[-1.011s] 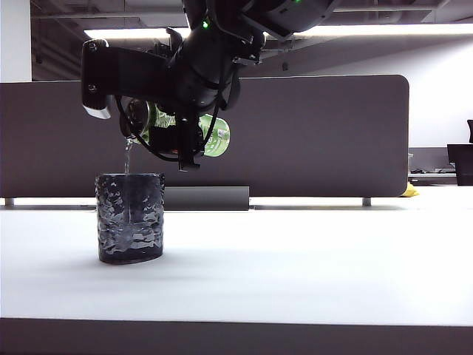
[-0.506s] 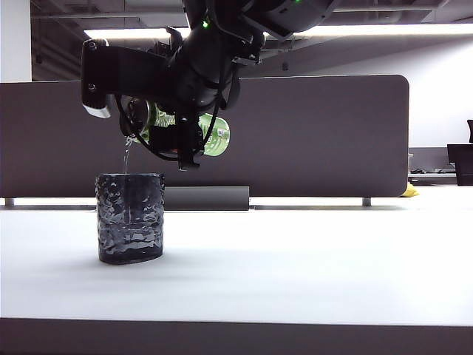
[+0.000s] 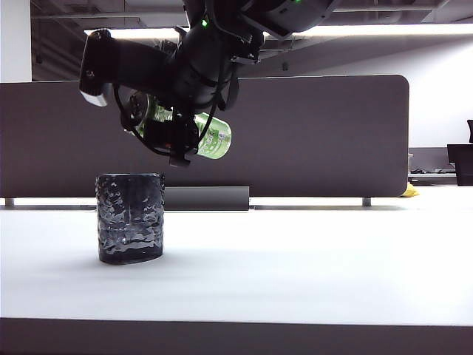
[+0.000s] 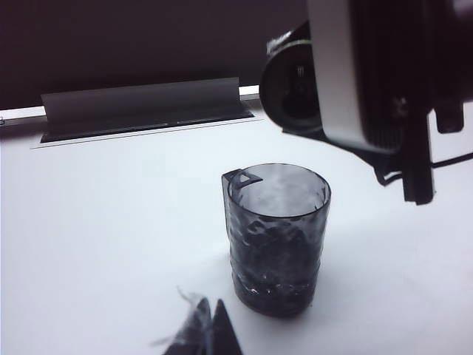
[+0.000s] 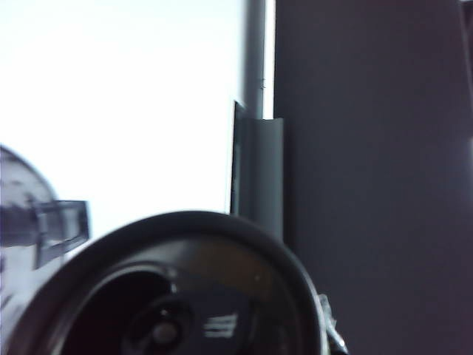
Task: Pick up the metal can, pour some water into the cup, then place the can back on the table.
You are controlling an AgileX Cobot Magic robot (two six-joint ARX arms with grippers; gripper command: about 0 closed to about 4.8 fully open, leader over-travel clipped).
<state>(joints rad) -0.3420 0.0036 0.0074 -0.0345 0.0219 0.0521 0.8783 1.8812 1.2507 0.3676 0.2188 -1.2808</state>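
Note:
The metal can (image 3: 212,137), bright green, hangs nearly on its side in the air above and just right of the cup (image 3: 130,217). My right gripper (image 3: 174,133) is shut on the can's middle, reaching over from the right. No water falls from the can's mouth. The cup, a dark dimpled tumbler, stands on the white table (image 3: 295,259) with water in it. The left wrist view shows the cup (image 4: 277,237) from above and the can's top (image 4: 292,92) beside it. My left gripper (image 4: 205,330) is shut and empty, short of the cup. The can's end (image 5: 185,296) fills the lower left of the right wrist view.
A dark grey divider panel (image 3: 318,133) runs along the back of the table, with a grey cable tray (image 3: 207,198) at its foot behind the cup. The right arm's wrist camera housing (image 3: 96,70) hangs out over the cup's left side.
The stream of water from the can into the cup has stopped. The right wrist has rolled, lifting the can's mouth a little above where it was.

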